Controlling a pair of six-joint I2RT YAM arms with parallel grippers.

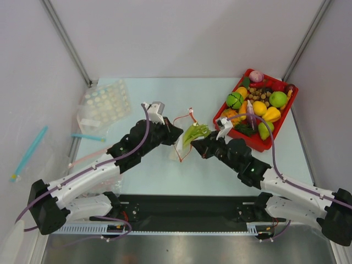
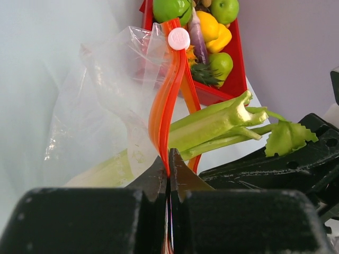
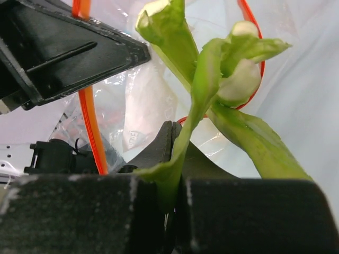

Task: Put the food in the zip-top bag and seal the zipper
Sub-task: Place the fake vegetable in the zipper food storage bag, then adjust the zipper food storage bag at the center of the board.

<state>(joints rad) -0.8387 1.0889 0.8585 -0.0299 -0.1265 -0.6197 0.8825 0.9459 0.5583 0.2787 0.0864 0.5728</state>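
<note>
Pale counter (image 1: pixel 165 176): your left hand (image 2: pixel 168 159) clamps the zipper (image 2: pixel 164 106); right hand (image 3: pixel 174 151) pinches a leek (image 2: pixel 212 124) leaf. Thin leaf may slip or bend, snagging the bag (image 2: pixel 100 106) mouth.

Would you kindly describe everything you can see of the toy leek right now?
The leek looks like glossy moulded plastic: a pale stalk running into long green leaves, one frilled at the tip. Its stalk end sits inside the clear zip-top bag, the leaves sticking out through the mouth past the red-orange zipper. The right end effector is shut on one leaf; the left end effector pinches the zipper, not the leek.
</note>
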